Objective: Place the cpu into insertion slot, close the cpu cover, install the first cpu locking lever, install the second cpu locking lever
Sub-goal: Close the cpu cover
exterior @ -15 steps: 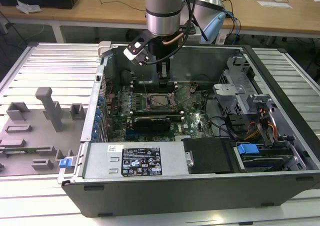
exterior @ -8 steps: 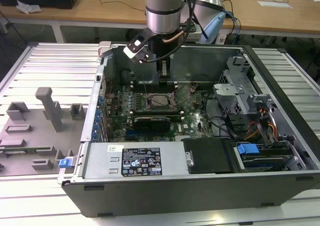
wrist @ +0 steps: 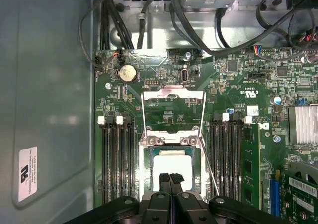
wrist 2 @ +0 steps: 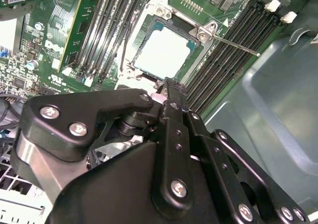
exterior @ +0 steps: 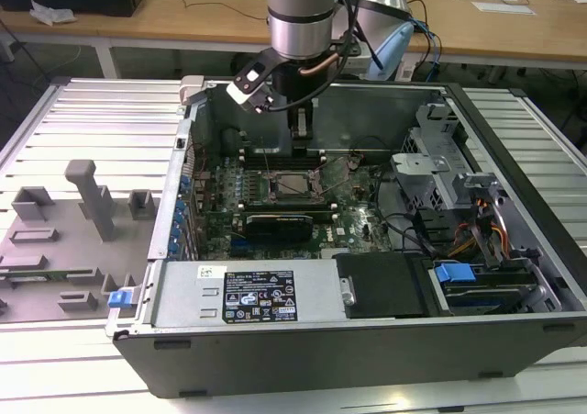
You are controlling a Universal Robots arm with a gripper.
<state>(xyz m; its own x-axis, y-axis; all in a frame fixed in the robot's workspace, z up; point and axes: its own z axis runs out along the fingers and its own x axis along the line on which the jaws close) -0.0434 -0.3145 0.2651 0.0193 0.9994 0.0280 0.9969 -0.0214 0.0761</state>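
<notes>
Pressing its two fingers together on nothing, our gripper hangs close over the slot. Just under its tips we see the cpu, lying flat in that slot with its pale top up; we cannot tell whether the tips touch it. Just beyond the tips, the cover stands swung open, and we look through its window at the board. One thin lever slants free beside the slot, near the fingers. Memory slots run along either side of the gripper. Farther out, in the exterior view, the open case surrounds gripper and board.
</notes>
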